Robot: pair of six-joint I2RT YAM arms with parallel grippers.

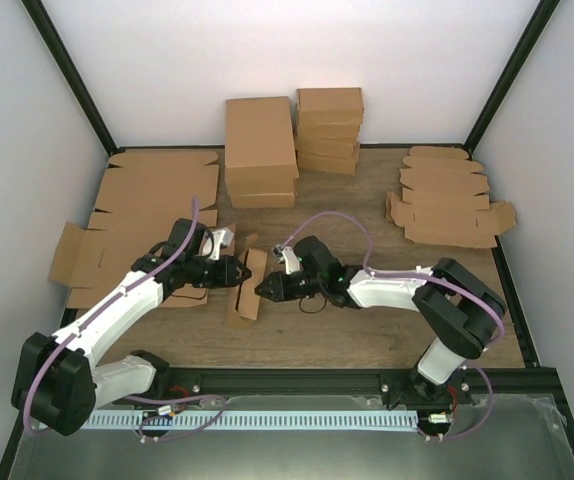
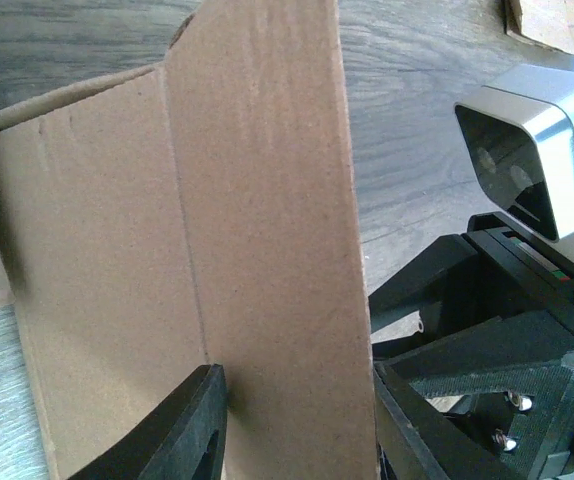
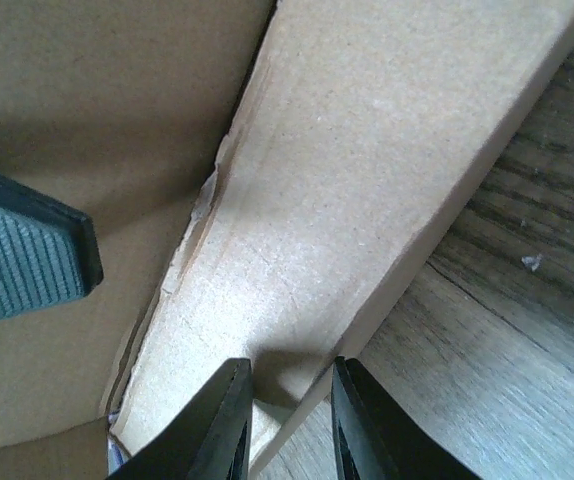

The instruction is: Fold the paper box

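The paper box (image 1: 248,288) is a narrow brown cardboard piece standing on the wooden table between my two grippers. My left gripper (image 1: 229,272) comes at it from the left and my right gripper (image 1: 266,289) from the right. In the left wrist view a creased panel of the box (image 2: 257,200) fills the span between the jaws of the left gripper (image 2: 294,372), and both fingers touch it. In the right wrist view the right gripper (image 3: 289,365) pinches the edge of a box wall (image 3: 367,150). The left gripper's ribbed pad (image 3: 22,260) shows inside the box.
Two stacks of folded boxes (image 1: 260,150) (image 1: 329,128) stand at the back. Flat cardboard blanks (image 1: 447,200) lie at the back right. Large unfolded cardboard sheets (image 1: 142,200) cover the left side. The right wrist's camera housing (image 2: 532,150) is close beside the left jaws.
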